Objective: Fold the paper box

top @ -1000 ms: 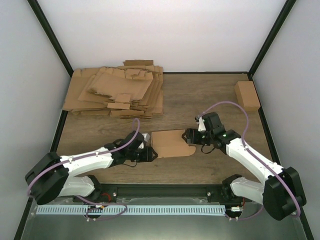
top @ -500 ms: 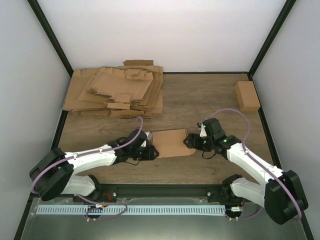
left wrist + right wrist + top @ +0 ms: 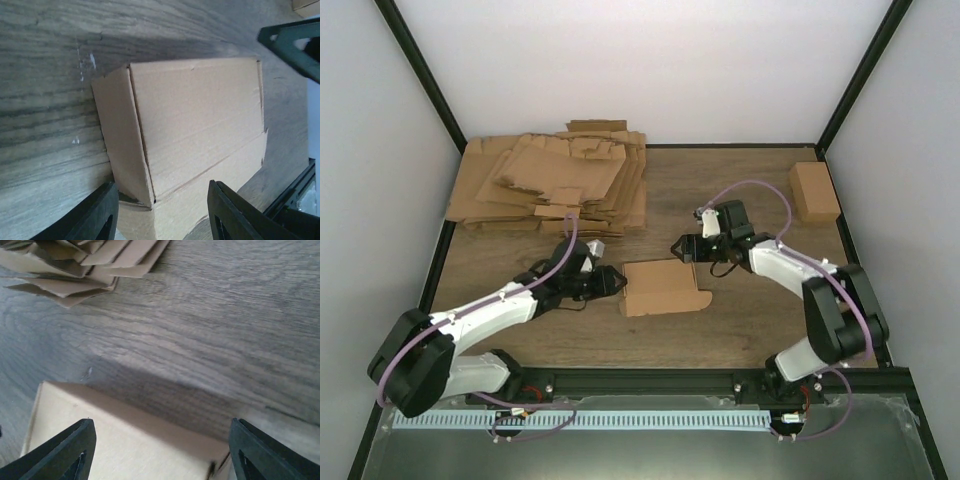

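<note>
The paper box (image 3: 660, 287) lies on the wood table as a shallow raised brown carton, one side flap folded down. In the left wrist view the box (image 3: 195, 125) fills the middle, its near corner between my fingers. My left gripper (image 3: 618, 283) is at the box's left end, open (image 3: 160, 186), not gripping. My right gripper (image 3: 680, 248) is open just behind the box's far edge. In the right wrist view the box's top (image 3: 115, 445) lies below the open gripper (image 3: 162, 425), with bare table ahead. The right fingers (image 3: 295, 40) show beyond the box in the left wrist view.
A thick heap of flat cardboard sheets (image 3: 555, 185) lies at the back left; its edge shows in the right wrist view (image 3: 75, 265). A small folded carton (image 3: 814, 190) stands at the back right. Black frame posts and white walls bound the table.
Both arms have drawn back from the box. The left gripper moved from the near-left side up to the left end. The right gripper moved from the right edge to behind the far edge.
</note>
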Robot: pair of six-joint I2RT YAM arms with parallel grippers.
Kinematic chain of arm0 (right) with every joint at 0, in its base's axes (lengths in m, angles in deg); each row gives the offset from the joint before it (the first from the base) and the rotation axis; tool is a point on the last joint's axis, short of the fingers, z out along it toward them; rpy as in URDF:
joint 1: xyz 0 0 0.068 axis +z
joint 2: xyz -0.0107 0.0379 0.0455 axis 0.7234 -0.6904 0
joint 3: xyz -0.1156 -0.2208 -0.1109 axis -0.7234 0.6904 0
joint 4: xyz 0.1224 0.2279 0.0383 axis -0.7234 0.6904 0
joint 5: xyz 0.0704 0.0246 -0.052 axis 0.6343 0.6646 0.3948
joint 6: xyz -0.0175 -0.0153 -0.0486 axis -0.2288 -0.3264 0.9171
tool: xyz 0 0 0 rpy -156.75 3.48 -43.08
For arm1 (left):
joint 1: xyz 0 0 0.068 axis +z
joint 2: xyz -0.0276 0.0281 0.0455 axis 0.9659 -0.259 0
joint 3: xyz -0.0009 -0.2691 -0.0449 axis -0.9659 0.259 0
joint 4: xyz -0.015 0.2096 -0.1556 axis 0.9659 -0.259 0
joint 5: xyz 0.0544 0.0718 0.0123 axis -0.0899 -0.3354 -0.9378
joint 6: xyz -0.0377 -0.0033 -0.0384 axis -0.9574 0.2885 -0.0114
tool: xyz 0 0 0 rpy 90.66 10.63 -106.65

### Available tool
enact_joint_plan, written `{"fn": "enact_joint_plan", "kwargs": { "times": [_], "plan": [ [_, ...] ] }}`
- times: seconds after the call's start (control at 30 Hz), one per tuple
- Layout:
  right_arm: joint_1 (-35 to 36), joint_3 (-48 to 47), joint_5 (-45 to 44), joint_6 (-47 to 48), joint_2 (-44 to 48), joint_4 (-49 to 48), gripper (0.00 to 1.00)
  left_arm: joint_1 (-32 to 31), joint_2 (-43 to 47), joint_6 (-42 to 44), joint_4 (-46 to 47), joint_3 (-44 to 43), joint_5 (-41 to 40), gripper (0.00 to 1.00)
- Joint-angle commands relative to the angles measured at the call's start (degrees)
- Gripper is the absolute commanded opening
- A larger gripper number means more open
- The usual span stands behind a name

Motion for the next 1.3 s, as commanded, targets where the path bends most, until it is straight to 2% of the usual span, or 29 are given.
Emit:
{"fn": "enact_joint_plan", "kwargs": {
  "times": [0.0,0.1,0.27,0.43,0.5,0.67,0.83,0.97,1.1,1.27],
  "plan": [
    [-2.3,-4.7,10.2,2.7,-7.1,-3.0,0.75,3.2,0.0,2.3,4.3,0.3,5.5,0.52],
    [-2.3,-3.3,15.3,1.3,-9.1,-4.9,0.75,4.6,-0.3,3.3,4.2,-0.1,6.1,0.52],
    [-2.3,4.2,21.1,-0.6,-4.9,-8.3,0.74,5.7,0.8,6.1,0.4,-1.4,4.4,0.52],
    [-2.3,11.2,22.3,-0.5,0.7,-7.9,0.74,5.8,0.9,8.8,-2.7,-1.9,2.8,0.52],
    [-2.3,12.2,19.8,0.0,2.5,-6.7,0.74,5.8,1.4,9.2,-2.8,-1.8,3.7,0.52],
    [-2.3,10.4,16.9,1.4,3.7,-5.5,0.74,5.5,4.8,11.4,-4.2,-2.4,6.7,0.55],
    [-2.3,7.0,20.1,1.7,-1.4,-6.7,0.63,4.9,10.5,11.0,-6.1,-2.2,8.0,0.6],
    [-2.3,5.9,21.7,2.2,-3.8,-8.1,0.58,4.8,14.4,10.5,-7.3,-1.4,9.5,0.69],
    [-2.3,5.2,24.9,3.6,-6.0,-8.2,0.56,4.6,17.6,10.2,-7.1,-0.4,14.5,0.73],
    [-2.3,5.6,26.6,3.5,-8.1,-9.5,0.52,4.5,19.5,11.3,-9.3,-0.9,11.9,0.77]
  ]
}}
